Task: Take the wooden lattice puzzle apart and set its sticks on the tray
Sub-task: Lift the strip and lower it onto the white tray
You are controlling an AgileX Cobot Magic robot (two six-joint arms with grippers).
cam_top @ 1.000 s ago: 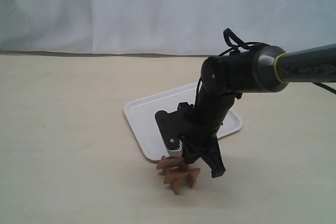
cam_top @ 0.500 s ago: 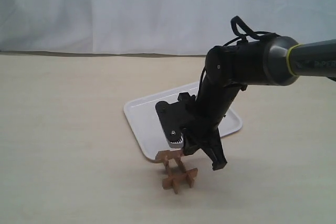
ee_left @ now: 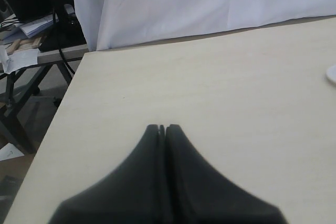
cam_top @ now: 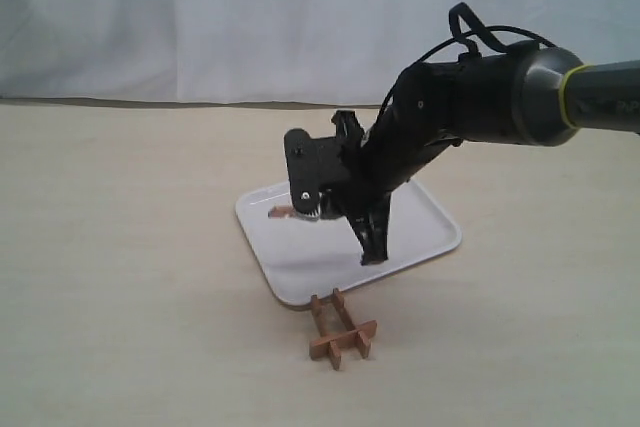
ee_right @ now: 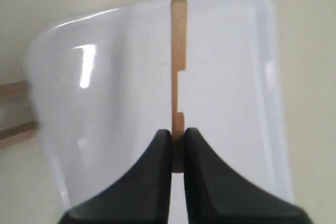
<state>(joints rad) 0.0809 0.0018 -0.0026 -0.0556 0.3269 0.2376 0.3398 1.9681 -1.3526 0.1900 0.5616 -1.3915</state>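
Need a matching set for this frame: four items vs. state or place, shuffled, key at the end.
Items
1. right pincer
2. left pincer
3. wooden lattice puzzle
4. tray

States or places
A. on the table, outside the tray's rim
B. shut, holding nothing
C. white, below the held stick
D. shut on one stick

Pairs: 1-D, 2-B, 3-A, 4-C
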